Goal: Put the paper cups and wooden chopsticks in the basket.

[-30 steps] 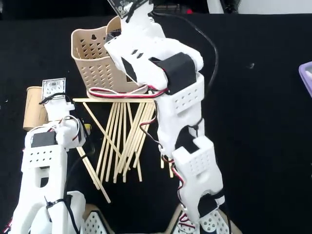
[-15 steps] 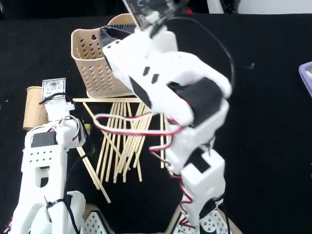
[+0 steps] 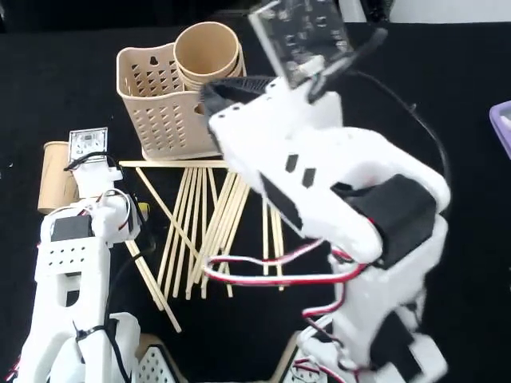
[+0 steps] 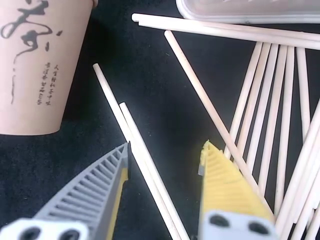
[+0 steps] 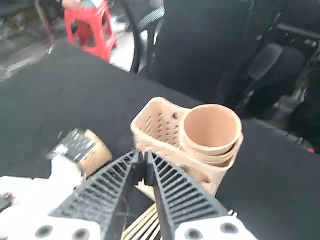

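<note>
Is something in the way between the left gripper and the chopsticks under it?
Nothing visible does. The open left gripper is directly over two wooden chopsticks that lie on the table, with nothing between. The lying paper cup is off to one side.

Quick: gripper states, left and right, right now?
Left gripper: open, holding nothing, over the loose chopsticks.
Right gripper: shut, empty.

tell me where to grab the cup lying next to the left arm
Across its side wall near the middle, coming straight down: the cup lies on its side on the table, so its round wall faces up. The left gripper is open beside it, over the chopsticks.
</note>
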### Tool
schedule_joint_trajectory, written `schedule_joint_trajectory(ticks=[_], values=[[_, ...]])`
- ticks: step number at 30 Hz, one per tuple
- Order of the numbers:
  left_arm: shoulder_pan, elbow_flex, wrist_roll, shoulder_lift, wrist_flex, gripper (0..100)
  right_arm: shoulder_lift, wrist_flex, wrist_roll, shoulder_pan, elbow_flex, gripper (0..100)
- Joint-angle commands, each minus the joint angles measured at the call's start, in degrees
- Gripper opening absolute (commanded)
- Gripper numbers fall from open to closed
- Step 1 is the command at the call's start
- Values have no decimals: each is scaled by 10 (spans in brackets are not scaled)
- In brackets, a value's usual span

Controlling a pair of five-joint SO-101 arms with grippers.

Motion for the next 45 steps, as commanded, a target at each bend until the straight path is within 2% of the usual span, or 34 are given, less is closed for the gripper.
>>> schedule_joint_trajectory(ticks=[1, 4, 7, 9, 13, 20, 25, 33, 38, 45], values=[[5, -5, -4, -12, -2, 231, -73, -214, -4, 25, 259, 11], [5, -5, -4, -12, -2, 231, -111, -434, -4, 26, 474, 11], [5, -5, -4, -12, -2, 231, -126, -658, -1, 41, 608, 11], [5, -5, -4, -12, -2, 231, -117, -716, 26, 47, 630, 11], [5, -5, -4, -12, -2, 231, -49, -721, 63, 50, 607, 11], [5, -5, -4, -12, -2, 231, 107, -716, 60, 69, 504, 11], [5, -5, -4, -12, -2, 231, 160, -719, 60, 69, 512, 11], [5, -5, -4, -12, -2, 231, 157, -720, 63, 73, 501, 11], [5, -5, -4, -12, -2, 231, 96, -716, 60, 71, 474, 11], [5, -5, -4, -12, -2, 231, 60, -721, 63, 73, 536, 11]])
